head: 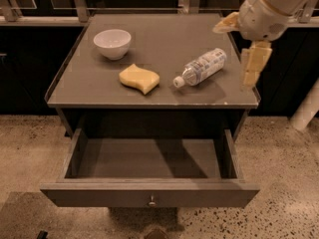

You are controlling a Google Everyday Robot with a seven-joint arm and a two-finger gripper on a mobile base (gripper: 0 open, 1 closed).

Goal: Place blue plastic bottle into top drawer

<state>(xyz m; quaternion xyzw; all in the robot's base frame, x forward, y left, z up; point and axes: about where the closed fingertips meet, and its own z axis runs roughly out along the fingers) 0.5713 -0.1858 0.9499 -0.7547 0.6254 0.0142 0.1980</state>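
Note:
The blue plastic bottle (202, 66) lies on its side on the right part of the tabletop, with its white cap pointing toward the front left. The top drawer (99, 195) is pulled out below the tabletop. It has nothing inside, and a small round knob (151, 201) sits at the centre of its front. My gripper (253, 66) hangs down from the cream arm at the table's right edge, just right of the bottle and apart from it. It holds nothing.
A wavy yellow sponge (139, 78) lies at the middle of the tabletop (164, 34), left of the bottle. A white bowl (112, 43) stands at the back left. Dark cabinets and a rail run behind the table. A speckled floor surrounds it.

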